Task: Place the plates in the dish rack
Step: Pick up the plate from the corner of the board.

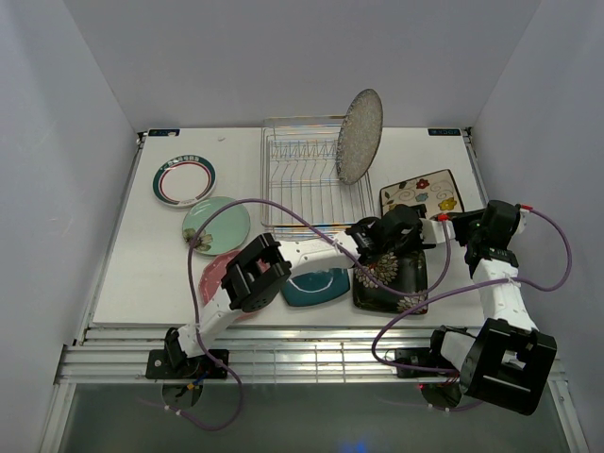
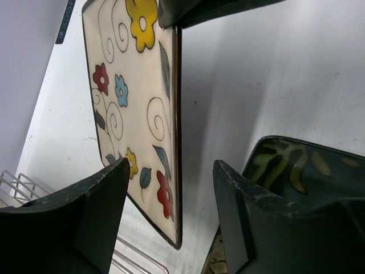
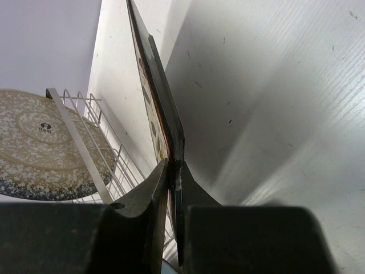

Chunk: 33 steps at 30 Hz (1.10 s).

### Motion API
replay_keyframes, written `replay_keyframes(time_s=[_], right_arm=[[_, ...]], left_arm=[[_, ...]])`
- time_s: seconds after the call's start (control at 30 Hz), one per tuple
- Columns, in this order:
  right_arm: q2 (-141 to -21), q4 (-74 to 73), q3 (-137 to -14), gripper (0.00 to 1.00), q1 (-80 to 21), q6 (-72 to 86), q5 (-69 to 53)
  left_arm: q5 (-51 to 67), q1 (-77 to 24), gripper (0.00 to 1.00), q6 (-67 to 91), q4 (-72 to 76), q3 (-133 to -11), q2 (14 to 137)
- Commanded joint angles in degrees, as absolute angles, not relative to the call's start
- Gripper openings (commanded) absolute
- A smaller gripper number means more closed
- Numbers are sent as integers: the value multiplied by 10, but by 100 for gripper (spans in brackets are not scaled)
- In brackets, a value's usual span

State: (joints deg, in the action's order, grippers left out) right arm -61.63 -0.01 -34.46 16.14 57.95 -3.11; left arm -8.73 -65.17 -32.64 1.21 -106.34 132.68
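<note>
The cream floral square plate [image 1: 422,196] is right of the dish rack [image 1: 316,179]. My right gripper [image 1: 453,225] is shut on its near edge, seen in the right wrist view [image 3: 171,165] with the plate [image 3: 155,85] running away edge-on. My left gripper [image 1: 404,223] is open beside that plate. In the left wrist view [image 2: 171,188] the plate's corner [image 2: 131,103] lies between the spread fingers, touching neither. The speckled grey plate [image 1: 360,135] stands upright in the rack. The black floral plate [image 1: 390,283] lies under the left arm.
The teal square plate [image 1: 316,286], pink plate [image 1: 212,274], mint plate [image 1: 215,222] and white teal-rimmed plate [image 1: 184,179] lie on the table left of centre. White walls enclose the table on three sides. Purple cables loop over the near plates.
</note>
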Motion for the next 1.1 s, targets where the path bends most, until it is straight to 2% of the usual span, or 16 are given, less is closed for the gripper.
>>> replay_keyframes(time_s=[0.0, 0.33, 0.47, 0.8, 0.9, 0.93, 1.07], right_arm=[[-590, 81, -387, 8, 161, 585, -45], [-584, 83, -384, 8, 161, 584, -42], [-578, 76, -387, 8, 161, 581, -38], [-565, 69, -388, 8, 161, 572, -28], [-567, 69, -390, 8, 160, 572, -31], [-566, 69, -390, 8, 160, 571, -31], [-567, 72, -391, 8, 160, 569, -33]], left_arm=[[-105, -653, 69, -340, 11, -1099, 1333], [-122, -654, 60, -338, 21, -1113, 1350], [-125, -654, 43, -338, 27, -1107, 1352], [-127, -654, 22, -337, 35, -1107, 1357], [-127, -654, 9, -337, 34, -1107, 1358], [-127, -654, 2, -337, 34, -1108, 1358], [-127, -654, 0, -335, 35, -1108, 1360]])
